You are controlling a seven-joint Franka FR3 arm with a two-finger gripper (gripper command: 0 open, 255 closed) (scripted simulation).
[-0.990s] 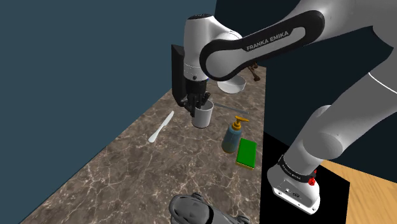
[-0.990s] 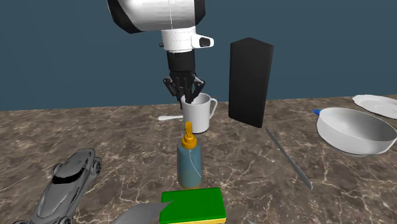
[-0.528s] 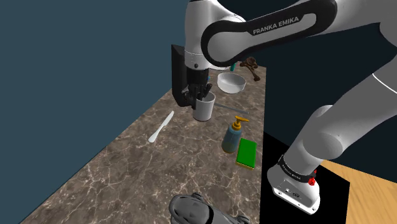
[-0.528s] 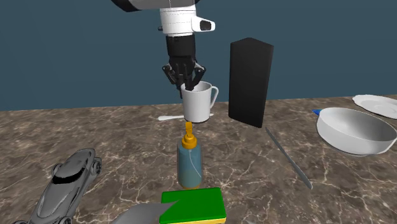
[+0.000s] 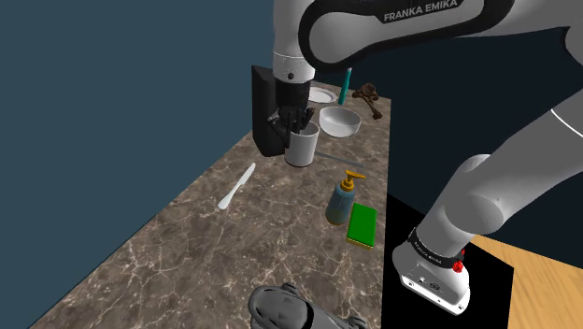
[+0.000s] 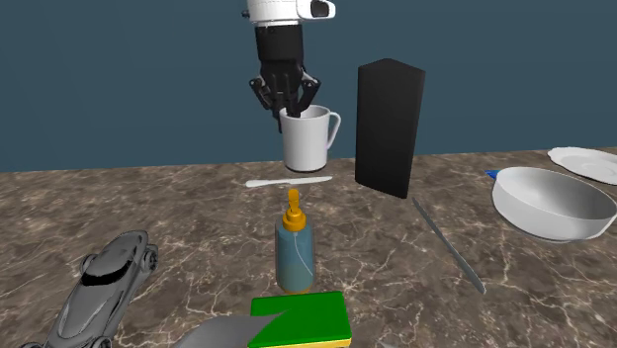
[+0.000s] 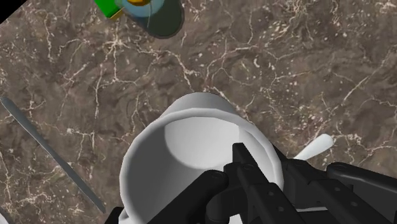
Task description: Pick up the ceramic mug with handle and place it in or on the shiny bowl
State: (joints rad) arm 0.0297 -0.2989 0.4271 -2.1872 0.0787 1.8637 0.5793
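One white mug (image 6: 308,143) hangs above the desk (image 6: 148,208), its rim pinched in our gripper (image 6: 289,111), so we should carry it level past the black block (image 6: 388,129) to the white bowl (image 6: 534,216).

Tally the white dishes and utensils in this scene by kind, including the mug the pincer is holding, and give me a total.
mug, held in the pincer: 1
bowl: 1
plate: 1
knife: 1
Total: 4
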